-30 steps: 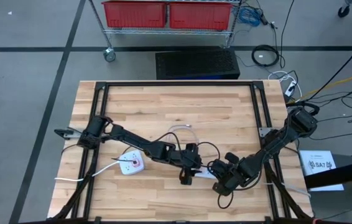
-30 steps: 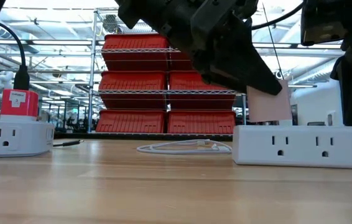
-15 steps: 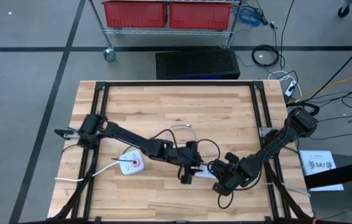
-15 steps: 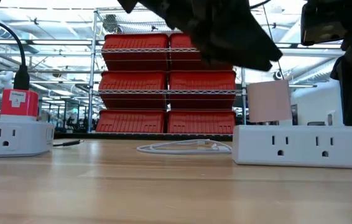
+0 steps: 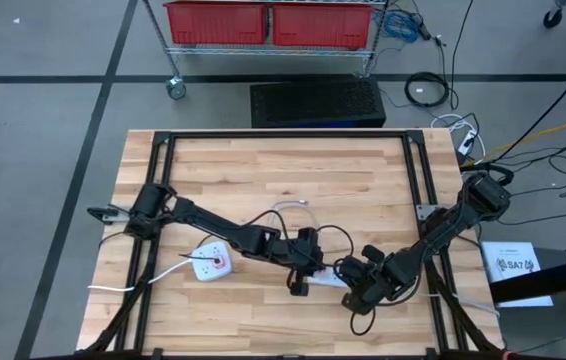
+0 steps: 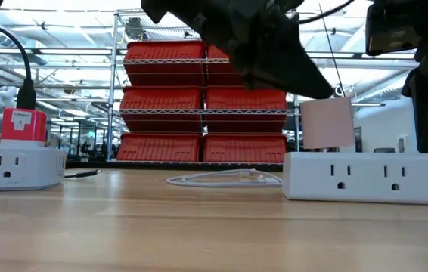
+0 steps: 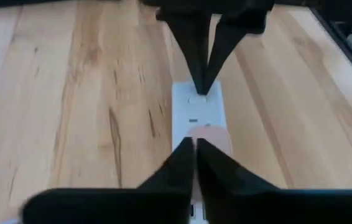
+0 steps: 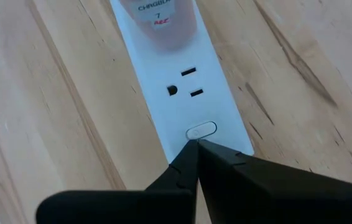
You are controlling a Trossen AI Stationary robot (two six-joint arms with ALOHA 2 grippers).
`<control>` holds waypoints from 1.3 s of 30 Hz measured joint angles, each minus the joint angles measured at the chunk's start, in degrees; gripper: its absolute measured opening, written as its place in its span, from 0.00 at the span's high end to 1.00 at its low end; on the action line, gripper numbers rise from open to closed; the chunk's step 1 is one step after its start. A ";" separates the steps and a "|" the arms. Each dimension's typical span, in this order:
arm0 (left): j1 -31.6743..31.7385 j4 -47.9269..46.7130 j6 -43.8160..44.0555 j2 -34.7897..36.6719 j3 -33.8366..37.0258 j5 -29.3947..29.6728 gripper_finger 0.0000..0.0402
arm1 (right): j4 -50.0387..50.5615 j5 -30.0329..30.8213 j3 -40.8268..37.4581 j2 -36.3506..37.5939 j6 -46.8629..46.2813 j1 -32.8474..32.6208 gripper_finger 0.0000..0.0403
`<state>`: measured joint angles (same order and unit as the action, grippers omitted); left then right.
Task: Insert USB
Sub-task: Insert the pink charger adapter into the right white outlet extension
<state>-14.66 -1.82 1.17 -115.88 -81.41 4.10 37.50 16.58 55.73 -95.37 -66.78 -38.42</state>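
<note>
from above, my left gripper (image 5: pixel 301 283) hangs over one end of the white power strip (image 5: pixel 325 280), and my right gripper (image 5: pixel 348 276) sits at the strip's other end. a second, rounder outlet block (image 5: pixel 210 264) with a red plug lies well apart from the strip, on my left arm's side.

at table height, the pink charger block (image 6: pixel 327 123) stands upright, plugged into the top of the strip, and my left gripper is above it, not touching. a white usb cable (image 6: pixel 225 179) lies loose on the wooden table (image 6: pixel 199 234), beyond the strip.

past my left wrist, my own fingers (image 7: pixel 182 163) are pressed together over the charger, holding nothing.

past my right wrist, my fingers (image 8: pixel 191 163) are together too, their tips resting at the strip's switch button (image 8: pixel 201 131).

i judge the charger seated, but the usb cable is not yet picked up or inserted; that is what's left.
</note>
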 joint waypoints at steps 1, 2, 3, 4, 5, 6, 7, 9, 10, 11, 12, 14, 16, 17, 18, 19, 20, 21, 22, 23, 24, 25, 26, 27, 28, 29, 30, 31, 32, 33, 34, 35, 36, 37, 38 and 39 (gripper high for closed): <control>0.02 0.32 0.02 -0.34 -0.02 -0.17 0.98 | 0.00 -0.11 0.01 0.00 0.00 -0.03 1.00; 0.02 0.64 0.26 -0.68 -0.02 -0.38 0.98 | 0.00 -0.09 -0.01 0.00 0.00 -0.04 1.00; 0.02 0.95 0.46 -0.78 -0.08 -0.39 0.98 | 0.00 -0.11 -0.01 0.02 0.00 -0.10 1.00; 0.02 0.83 0.89 -0.83 -0.09 -0.41 0.97 | 0.00 -0.11 0.01 0.02 0.00 -0.18 1.00; 0.08 0.93 1.32 -1.31 -0.11 -0.40 0.97 | -0.02 -0.01 -0.01 0.02 0.00 -0.27 1.00; 0.25 1.62 1.38 -1.64 -0.19 -0.35 0.97 | -0.02 0.08 -0.01 0.02 0.00 -0.29 1.00; 0.29 1.74 1.40 -1.71 -0.24 -0.33 0.97 | 0.01 -0.02 0.00 0.02 0.00 -0.30 1.00; 0.45 1.88 1.42 -2.43 -0.24 -0.26 0.99 | -0.04 -0.08 -0.01 0.02 0.00 -0.30 1.00; 0.50 2.06 1.38 -2.65 -0.26 0.03 0.99 | -0.09 -0.11 -0.01 0.02 -0.02 -0.30 1.00; 0.55 1.99 1.43 -3.07 -0.28 0.02 0.99 | -0.11 -0.16 -0.01 0.02 -0.02 -0.30 1.00; 0.55 2.14 1.43 -3.60 -0.25 -0.02 0.99 | -0.16 -0.15 -0.01 0.02 0.00 -0.30 1.00; 0.55 2.18 1.31 -4.37 -0.26 0.08 0.99 | -0.28 -0.14 -0.03 0.02 -0.02 -0.32 1.00; 0.52 2.19 1.03 -4.86 -0.26 0.78 0.99 | -0.33 -0.15 -0.03 0.02 0.00 -0.32 1.00; 0.34 2.21 0.84 -5.00 -0.26 1.04 0.99 | -0.35 -0.13 -0.03 0.02 -0.02 -0.32 1.00; 0.26 2.23 0.39 -5.05 -0.24 1.18 0.99 | -0.34 -0.15 -0.03 0.02 0.00 -0.30 1.00; 0.11 2.23 0.01 -5.07 -0.24 1.41 0.99 | -0.37 -0.17 -0.03 0.02 -0.01 -0.30 1.00; -0.11 2.25 -0.06 -5.09 -0.24 1.95 0.99 | -0.39 -0.14 -0.03 0.02 -0.01 -0.32 1.00; -0.35 2.26 -0.07 -5.09 -0.22 2.51 0.99 | -0.42 -0.13 -0.03 0.02 0.00 -0.32 1.00; -0.54 2.32 -0.07 -5.11 -0.21 3.07 0.99 | -0.43 -0.15 -0.03 0.02 0.00 -0.30 1.00; -0.77 2.34 -0.07 -5.11 -0.19 3.62 0.99 | -0.51 -0.15 -0.03 0.02 -0.01 -0.32 1.00; -1.00 2.36 -0.09 -5.11 -0.11 4.30 0.99 | -0.71 -0.13 -0.01 0.02 0.00 -0.32 1.00; -1.24 2.71 -0.11 -5.11 0.17 5.04 0.99 | -0.79 -0.13 -0.03 0.02 -0.02 -0.32 1.00; -1.38 2.91 -0.11 -5.11 0.48 5.75 0.99 | -0.79 -0.09 -0.01 0.02 0.00 -0.32 1.00; -1.46 3.08 -0.09 -5.09 0.82 6.58 0.99 | -0.80 -0.09 -0.01 0.02 0.00 -0.32 1.00; -1.61 3.00 -0.03 -5.09 1.22 7.58 0.99 | -0.84 -0.09 -0.01 0.02 -0.02 -0.32 1.00; -1.75 3.12 0.00 -5.09 1.41 7.80 0.99 | -0.92 -0.11 -0.01 0.02 -0.02 -0.32 1.00; -1.87 3.34 -0.02 -5.07 1.62 7.86 0.99 | -0.97 -0.11 -0.01 0.02 -0.02 -0.32 1.00; -2.02 3.86 -0.01 -5.07 1.91 8.12 0.99 | -0.98 -0.07 -0.01 0.02 -0.02 -0.32 1.00; -2.20 4.38 -0.01 -5.07 2.14 8.39 0.99 | -0.98 0.00 0.01 0.02 0.00 -0.32 1.00; -2.35 4.57 0.00 -5.07 2.19 8.61 0.99 | -0.98 -0.02 -0.01 0.02 0.00 -0.32 1.00; -2.43 4.74 -0.03 -5.07 2.21 8.73 0.99 | -0.98 0.02 0.01 0.02 0.00 -0.32 1.00; -2.53 4.87 -0.02 -5.09 2.23 8.85 0.99 | -0.98 0.02 0.01 0.02 0.00 -0.32 1.00; -2.57 5.09 -0.02 -5.11 2.25 8.85 0.99 | -1.02 0.01 0.01 0.02 -0.02 -0.32 1.00; -2.58 5.35 0.08 -5.11 2.27 8.84 0.99 | -1.05 0.00 0.01 0.02 0.00 -0.32 1.00; -2.58 5.55 0.39 -5.16 2.29 8.83 0.99 | -1.07 0.02 0.00 0.02 0.00 -0.32 1.00; -2.59 5.90 0.78 -5.50 2.29 8.83 0.99 | -1.08 0.02 0.01 0.02 0.00 -0.32 1.00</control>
<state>-17.24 4.07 1.94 -121.38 -79.11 12.93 36.42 16.60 55.75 -95.35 -66.78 -38.74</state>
